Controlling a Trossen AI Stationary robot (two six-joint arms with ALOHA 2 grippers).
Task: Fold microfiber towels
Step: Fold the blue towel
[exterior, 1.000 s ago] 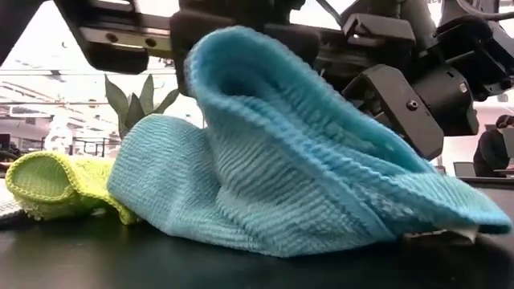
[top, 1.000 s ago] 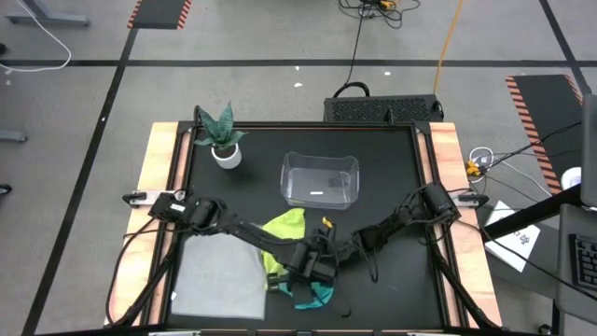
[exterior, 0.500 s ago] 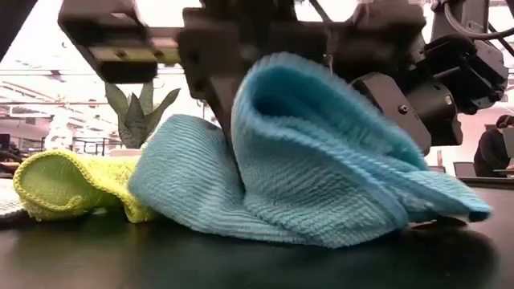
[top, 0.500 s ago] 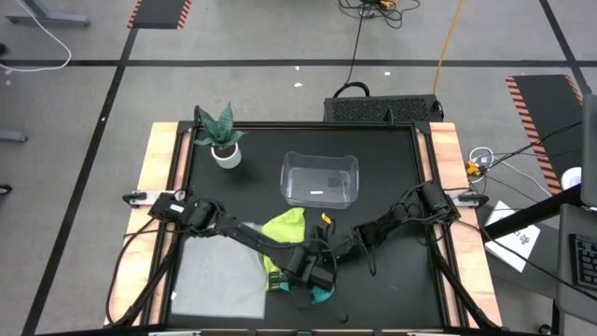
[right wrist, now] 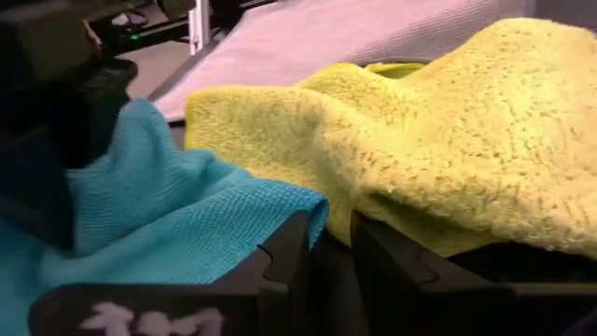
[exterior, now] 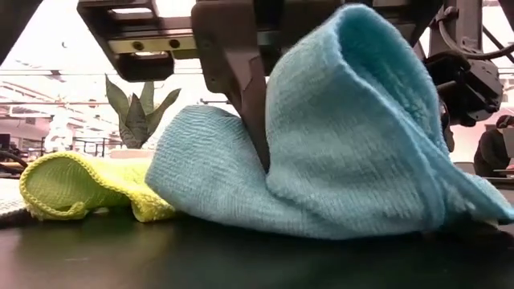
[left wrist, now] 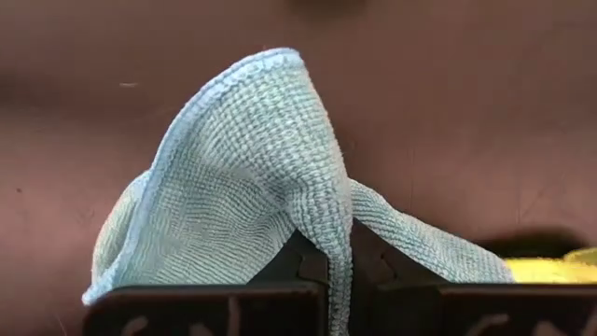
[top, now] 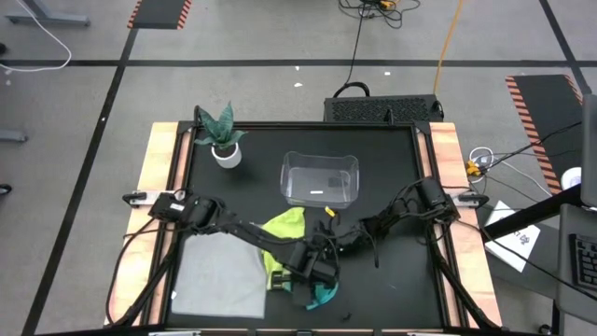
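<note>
Left to right: our left pincer is clenched on the teal towel, lifting a fold off the desk. Our right pincer, beside it, nips the same towel's edge. Soft, limp and light, it is best gripped at hems or corners.

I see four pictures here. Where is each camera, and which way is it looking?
High view: above the table, looking straight down; both dark arms meet over the teal blue microfibre towel.
Low view: at table-top height, looking level across; the left gripper pinches that towel.
Left wrist view: on the left arm, looking past its jaws, shut on the towel.
Right wrist view: on the right arm; right gripper, towel corner between its jaws, beside the yellow-green microfibre towel.
Shared: all four show the teal towel.
</note>
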